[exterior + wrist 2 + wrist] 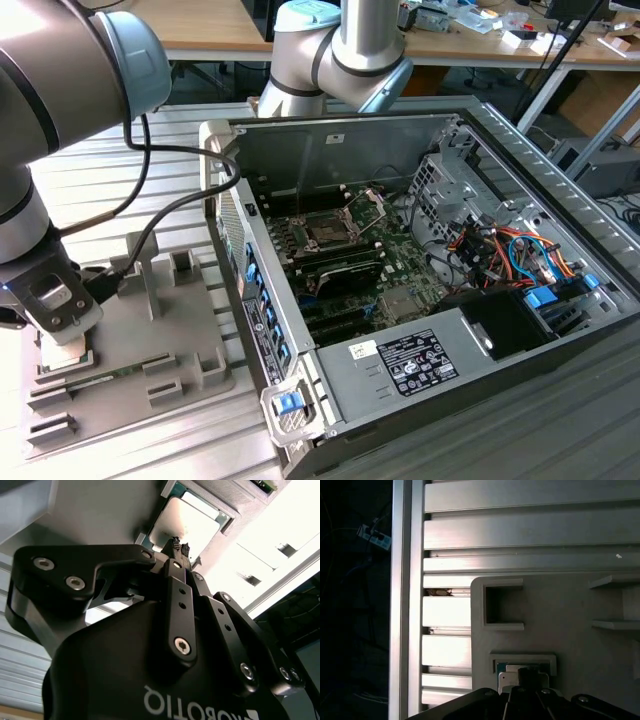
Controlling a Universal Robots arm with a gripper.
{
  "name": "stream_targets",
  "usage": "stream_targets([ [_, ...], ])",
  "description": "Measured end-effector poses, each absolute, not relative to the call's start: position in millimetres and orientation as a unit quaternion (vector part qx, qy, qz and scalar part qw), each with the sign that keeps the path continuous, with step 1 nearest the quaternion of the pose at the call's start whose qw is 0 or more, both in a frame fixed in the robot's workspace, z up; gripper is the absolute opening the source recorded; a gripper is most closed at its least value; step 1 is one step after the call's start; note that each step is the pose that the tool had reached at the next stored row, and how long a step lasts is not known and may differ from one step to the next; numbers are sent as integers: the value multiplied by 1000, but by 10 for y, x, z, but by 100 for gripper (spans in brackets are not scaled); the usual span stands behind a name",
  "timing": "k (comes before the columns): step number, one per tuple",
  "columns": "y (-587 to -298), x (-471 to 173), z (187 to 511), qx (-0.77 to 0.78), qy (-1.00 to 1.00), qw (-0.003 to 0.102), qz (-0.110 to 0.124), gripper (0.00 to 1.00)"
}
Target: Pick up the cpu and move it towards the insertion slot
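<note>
The black claw (180, 546) is hanging low over the grey plastic tray (170, 330) at the exterior view's left. Its fingers are sitting narrow, tips almost together, just at the edge of the small flat square silvery-white cpu (192, 520). The cpu is lying flat in a raised-rim recess of the tray, as both wrist views are showing. The tray is resting on the ribbed aluminium surface (150, 130). The square silver-framed insertion slot (327, 230) is sitting well apart, inside the open grey metal computer case (330, 150), on the green circuit board.
</note>
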State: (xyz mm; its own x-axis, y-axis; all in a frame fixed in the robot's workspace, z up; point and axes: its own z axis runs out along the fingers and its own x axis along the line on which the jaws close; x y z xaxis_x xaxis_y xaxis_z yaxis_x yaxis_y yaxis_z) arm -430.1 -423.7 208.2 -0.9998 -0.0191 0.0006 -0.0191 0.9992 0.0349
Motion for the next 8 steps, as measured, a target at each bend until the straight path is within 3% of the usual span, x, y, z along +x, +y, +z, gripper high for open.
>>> stream_targets([
  [8, -4249, -4301, 2073, 10, -1000, 0, -17, 11],
])
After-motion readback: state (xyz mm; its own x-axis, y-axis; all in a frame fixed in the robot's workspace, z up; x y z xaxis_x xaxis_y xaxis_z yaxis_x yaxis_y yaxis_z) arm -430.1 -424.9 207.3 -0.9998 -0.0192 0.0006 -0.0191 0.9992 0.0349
